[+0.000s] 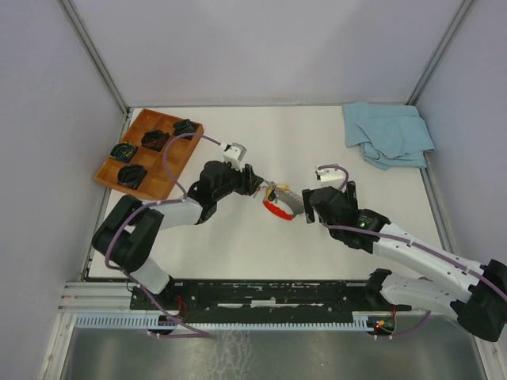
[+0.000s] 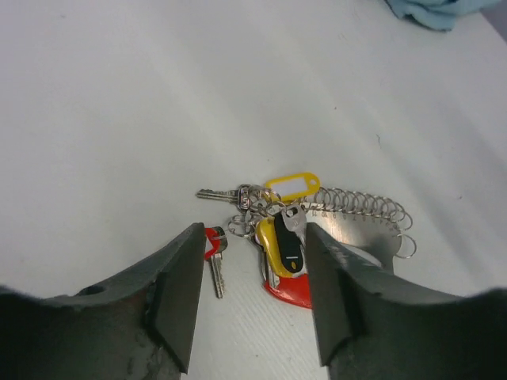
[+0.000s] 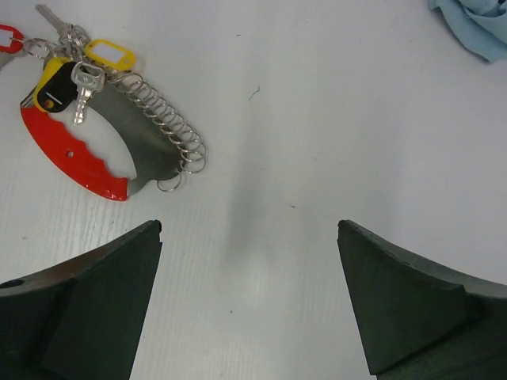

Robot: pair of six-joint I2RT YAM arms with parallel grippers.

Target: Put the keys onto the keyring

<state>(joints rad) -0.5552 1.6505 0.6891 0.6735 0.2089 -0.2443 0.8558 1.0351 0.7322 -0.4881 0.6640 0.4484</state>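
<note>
Three keys [image 2: 215,193] showed: all silver-headed, one with a red tag. One keyring [image 2: 252,196] carried one red handle [image 3: 71,162], one chain of small rings [image 2: 364,207], one yellow tag [image 2: 291,186] and one yellow-and-black fob [image 2: 281,245]. There were also one blue cloth [image 1: 386,133] and one wooden tray [image 1: 150,121] holding four black coils [image 1: 154,140].

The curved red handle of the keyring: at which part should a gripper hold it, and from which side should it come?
Probably the bare end of the red handle, away from the keys piled on its other end. It lies flat on the table, so come from above, fingers across its narrow width. The open right gripper is nearest that end.
</note>
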